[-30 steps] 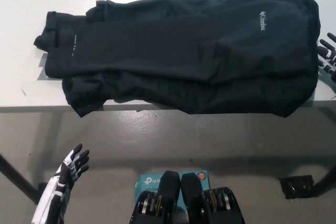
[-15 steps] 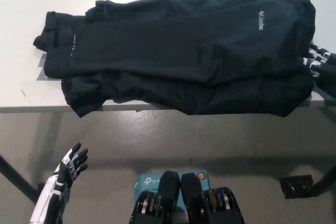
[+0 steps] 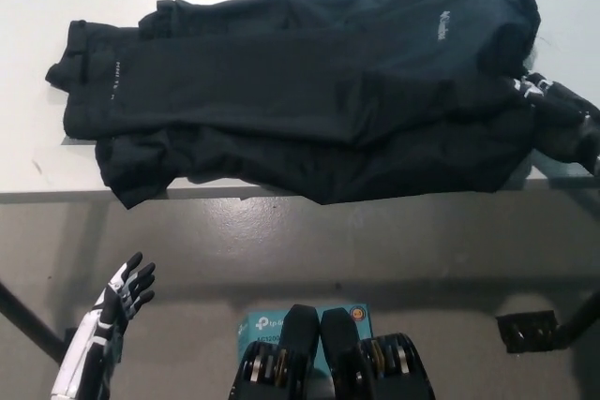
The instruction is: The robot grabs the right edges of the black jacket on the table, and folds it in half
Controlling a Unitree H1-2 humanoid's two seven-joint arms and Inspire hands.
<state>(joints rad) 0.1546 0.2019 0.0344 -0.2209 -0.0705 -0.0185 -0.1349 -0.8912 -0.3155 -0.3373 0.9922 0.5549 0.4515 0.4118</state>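
Observation:
The black jacket (image 3: 300, 91) lies spread across the white table (image 3: 37, 7), its white logo near the upper right, and its near hem hangs slightly over the table's front edge. My black right hand (image 3: 561, 119) comes in from the right and presses against the jacket's right edge, partly merging with the dark cloth, so its grip does not show. My white left hand (image 3: 120, 299) rests at the lower left, below the table's level, open with its fingers apart and holding nothing.
The table's front edge (image 3: 225, 194) crosses the picture, with grey floor below it. A teal box (image 3: 272, 327) lies on the floor at the bottom middle. A dark table foot (image 3: 527, 332) stands at the lower right.
My right hand has moved left from beside the table's right end into the jacket's right edge, which has bunched inward. The view has shifted a little. The left hand stays put.

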